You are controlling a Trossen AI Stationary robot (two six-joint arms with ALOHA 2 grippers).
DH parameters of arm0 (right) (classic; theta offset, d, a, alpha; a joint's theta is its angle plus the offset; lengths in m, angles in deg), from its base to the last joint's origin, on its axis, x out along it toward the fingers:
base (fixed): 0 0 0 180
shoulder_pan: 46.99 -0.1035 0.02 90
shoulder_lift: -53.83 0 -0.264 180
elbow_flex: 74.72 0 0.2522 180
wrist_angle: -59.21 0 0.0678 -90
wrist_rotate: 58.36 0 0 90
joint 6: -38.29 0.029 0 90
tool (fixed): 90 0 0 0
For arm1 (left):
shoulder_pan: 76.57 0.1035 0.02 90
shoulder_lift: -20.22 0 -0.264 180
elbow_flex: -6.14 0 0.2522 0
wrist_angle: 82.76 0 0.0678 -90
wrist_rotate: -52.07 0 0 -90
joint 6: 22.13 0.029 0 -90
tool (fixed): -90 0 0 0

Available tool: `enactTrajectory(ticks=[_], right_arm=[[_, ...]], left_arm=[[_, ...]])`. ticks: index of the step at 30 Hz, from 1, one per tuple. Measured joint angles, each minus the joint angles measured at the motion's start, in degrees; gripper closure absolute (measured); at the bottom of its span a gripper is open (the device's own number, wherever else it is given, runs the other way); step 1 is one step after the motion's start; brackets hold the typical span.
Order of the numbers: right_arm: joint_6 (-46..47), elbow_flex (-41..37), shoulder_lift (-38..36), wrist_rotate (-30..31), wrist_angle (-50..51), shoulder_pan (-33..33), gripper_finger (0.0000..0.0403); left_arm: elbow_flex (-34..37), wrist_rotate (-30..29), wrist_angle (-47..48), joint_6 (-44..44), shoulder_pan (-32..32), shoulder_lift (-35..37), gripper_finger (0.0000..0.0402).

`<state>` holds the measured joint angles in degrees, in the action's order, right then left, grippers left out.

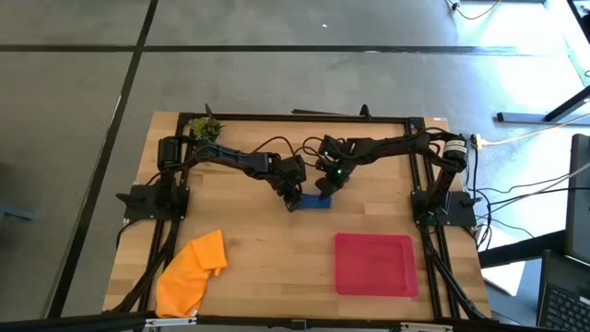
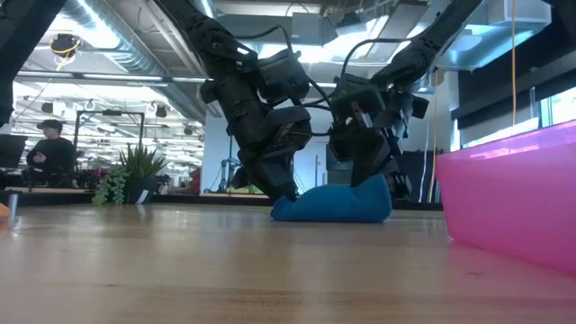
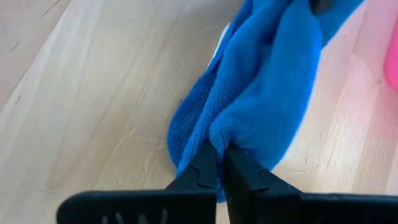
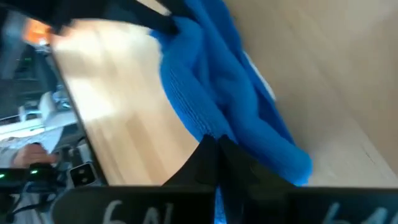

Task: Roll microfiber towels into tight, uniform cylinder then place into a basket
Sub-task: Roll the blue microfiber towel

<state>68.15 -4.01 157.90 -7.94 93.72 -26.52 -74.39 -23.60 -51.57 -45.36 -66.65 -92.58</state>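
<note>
The blue towel (image 2: 335,203) lies bunched into a short roll on the table's middle, between both grippers. My left gripper (image 3: 219,163) is shut on its left end and my right gripper (image 4: 214,144) is shut on its right end (image 2: 373,193). In the high view the roll (image 1: 318,202) shows just below the two hands. The orange towel (image 1: 192,270) lies crumpled at the table's near left. The red basket (image 1: 374,264) rests flat at the near right. My left gripper pinches a thick fold at the towel's left end (image 3: 214,140) between its two fingers, slanting down from the far left. That end rests on the table. My right gripper pinches the bunched cloth of the other end (image 4: 208,127) from the far right, slanting down; the end stands slightly raised.
A small potted plant (image 1: 206,127) stands at the far left corner. Black frame rails (image 1: 426,184) run along the table's sides. Bare wood lies between the orange towel and the basket. A person (image 2: 49,153) sits in the room beyond the table.
</note>
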Motion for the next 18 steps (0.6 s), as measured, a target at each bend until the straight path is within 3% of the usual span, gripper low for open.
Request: enactTrajectory(ticks=[18], right_arm=[[-0.5,0.1,1.97,11.53,1.53,-2.83,0.0398]], left_arm=[[0.0,-0.07,0.11,1.01,-0.08,0.0,0.0401]])
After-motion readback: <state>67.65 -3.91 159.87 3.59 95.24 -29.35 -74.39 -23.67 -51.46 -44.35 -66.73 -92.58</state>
